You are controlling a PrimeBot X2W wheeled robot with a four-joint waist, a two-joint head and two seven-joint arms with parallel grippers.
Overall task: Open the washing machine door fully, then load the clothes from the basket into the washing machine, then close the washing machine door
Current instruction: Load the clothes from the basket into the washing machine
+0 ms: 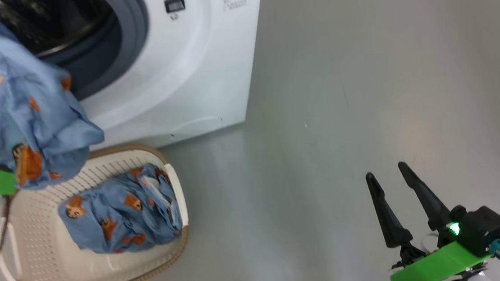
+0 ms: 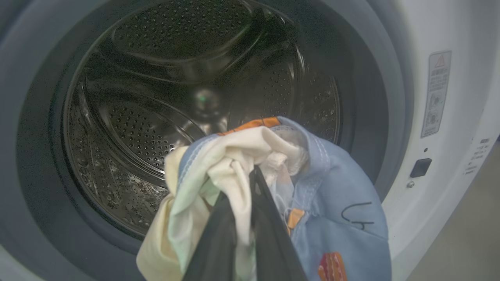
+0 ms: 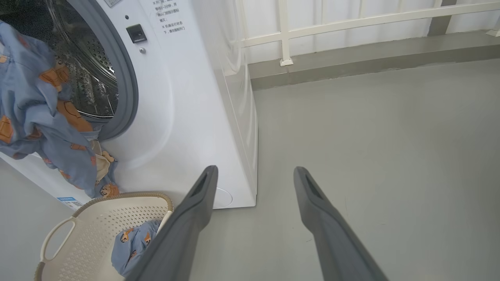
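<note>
Head view: left hand clamped on blue clothes at the mouth of the washer; right hand, spread apart, hovers over the floor right of the basket.

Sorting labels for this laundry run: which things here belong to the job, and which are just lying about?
Job: washing machine, basket, clothes in the basket, bundle of clothes clamped in the left pincer before the drum.
Just around: white railing, warning sticker, grey floor.
</note>
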